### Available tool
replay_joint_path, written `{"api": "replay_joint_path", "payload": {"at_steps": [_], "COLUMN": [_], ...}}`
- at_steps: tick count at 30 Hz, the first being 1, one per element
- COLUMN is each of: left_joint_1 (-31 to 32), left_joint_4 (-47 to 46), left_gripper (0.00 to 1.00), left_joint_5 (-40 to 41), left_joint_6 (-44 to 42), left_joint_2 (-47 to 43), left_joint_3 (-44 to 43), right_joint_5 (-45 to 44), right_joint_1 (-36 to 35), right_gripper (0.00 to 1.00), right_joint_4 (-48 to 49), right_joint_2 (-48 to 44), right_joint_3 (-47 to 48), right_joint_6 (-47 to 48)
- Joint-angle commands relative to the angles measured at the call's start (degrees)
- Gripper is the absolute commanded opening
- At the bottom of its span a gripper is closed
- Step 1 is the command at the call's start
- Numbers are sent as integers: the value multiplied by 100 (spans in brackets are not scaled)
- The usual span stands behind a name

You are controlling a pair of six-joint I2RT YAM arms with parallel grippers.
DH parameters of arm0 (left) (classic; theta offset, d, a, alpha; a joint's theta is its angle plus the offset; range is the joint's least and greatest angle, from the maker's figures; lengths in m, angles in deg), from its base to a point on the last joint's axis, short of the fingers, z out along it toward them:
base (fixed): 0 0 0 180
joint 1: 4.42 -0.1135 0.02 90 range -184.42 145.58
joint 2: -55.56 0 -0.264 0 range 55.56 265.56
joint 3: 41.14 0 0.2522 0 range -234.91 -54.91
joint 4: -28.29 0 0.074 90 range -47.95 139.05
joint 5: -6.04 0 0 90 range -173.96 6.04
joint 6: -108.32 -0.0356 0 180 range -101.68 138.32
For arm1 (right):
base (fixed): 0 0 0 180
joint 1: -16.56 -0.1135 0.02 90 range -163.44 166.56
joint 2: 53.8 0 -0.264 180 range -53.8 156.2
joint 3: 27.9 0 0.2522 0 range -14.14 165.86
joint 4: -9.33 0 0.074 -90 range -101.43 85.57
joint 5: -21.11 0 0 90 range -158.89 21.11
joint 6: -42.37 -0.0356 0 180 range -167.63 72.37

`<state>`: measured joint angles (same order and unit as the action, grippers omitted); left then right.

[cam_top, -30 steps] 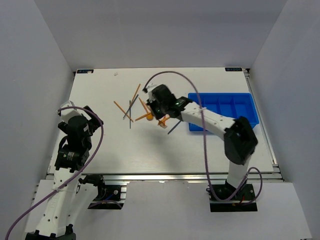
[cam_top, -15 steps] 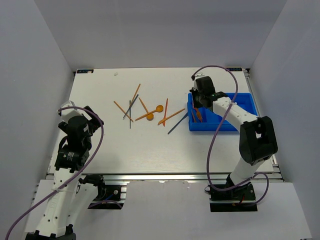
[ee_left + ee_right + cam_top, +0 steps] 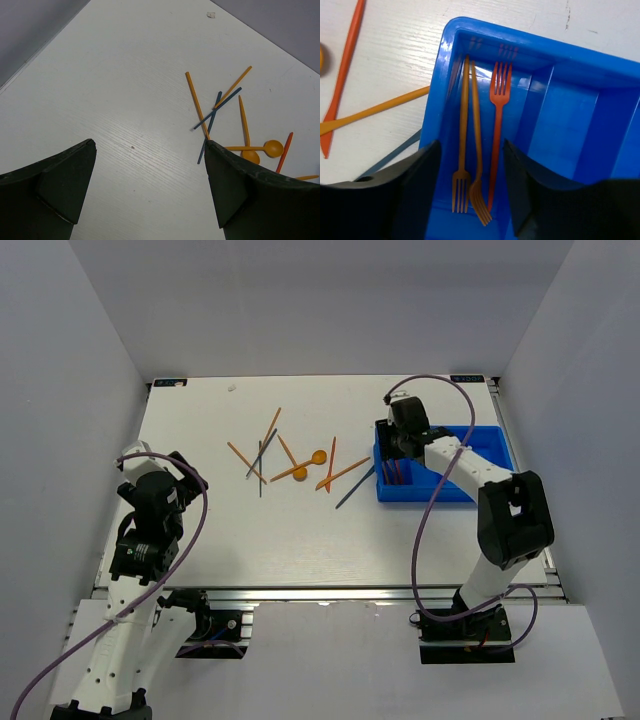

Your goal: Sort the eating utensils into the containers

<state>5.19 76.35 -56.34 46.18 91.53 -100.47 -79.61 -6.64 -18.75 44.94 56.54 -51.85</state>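
Forks (image 3: pixel 464 130) parallel along tray (image 3: pixel 580 75) compartment; red fork (image 3: pixel 497 130) reversed.

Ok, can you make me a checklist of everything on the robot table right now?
Surface: white wood-grain tabletop.
Job's things: bright blue four-compartment plastic tray at right; three thin plastic forks, two orange and one red, lie in its end compartment nearest the loose utensils; thin orange, red and dark blue plastic sticks and two orange plastic spoons lie loose mid-table.
Clutter: small white scrap near the far edge.
End effectors: left end effector open, holding nothing; right end effector open above the forks.
Cables: a purple cable loops from each arm.
Surroundings: plain grey walls on three sides.
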Motion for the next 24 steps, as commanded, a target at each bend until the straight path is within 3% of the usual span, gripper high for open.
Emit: {"api": "replay_joint_path", "payload": {"at_steps": [1, 4, 6, 8, 11, 18, 21, 24], "left_joint_1": [-3, -3, -3, -3, -3, 6, 6, -3], "left_joint_4": [-73, -82, -82, -91, -91, -108, -143, -362], "left_gripper": [98, 98, 98, 98, 98, 98, 98, 98], "left_joint_5": [-63, -81, -81, -90, -107, -151, -248, -876], "left_joint_6": [-52, -61, -61, -61, -70, -79, -105, -315], "left_joint_2": [25, 51, 42, 60, 77, 156, 218, 323], "left_joint_3": [21, 12, 12, 12, 12, 21, 38, 109], "right_joint_5": [-18, 149, 290, -111, -1042, -1423, -2091, -2348], "right_joint_1": [26, 0, -105, -438, -1010, -1879, -2196, -2355], "right_gripper": [61, 67, 76, 89, 89, 89, 89, 89], "right_joint_4": [-35, -228, -220, -254, -483, -878, -1326, -1767], "right_joint_2": [-513, -715, -847, -856, -594, 461, 1049, 1402], "right_joint_3": [52, 192, 210, 262, 526, 1430, 2045, 2495], "right_joint_6": [-174, -507, -684, -946, -1403, -2563, -3212, -3620]}}
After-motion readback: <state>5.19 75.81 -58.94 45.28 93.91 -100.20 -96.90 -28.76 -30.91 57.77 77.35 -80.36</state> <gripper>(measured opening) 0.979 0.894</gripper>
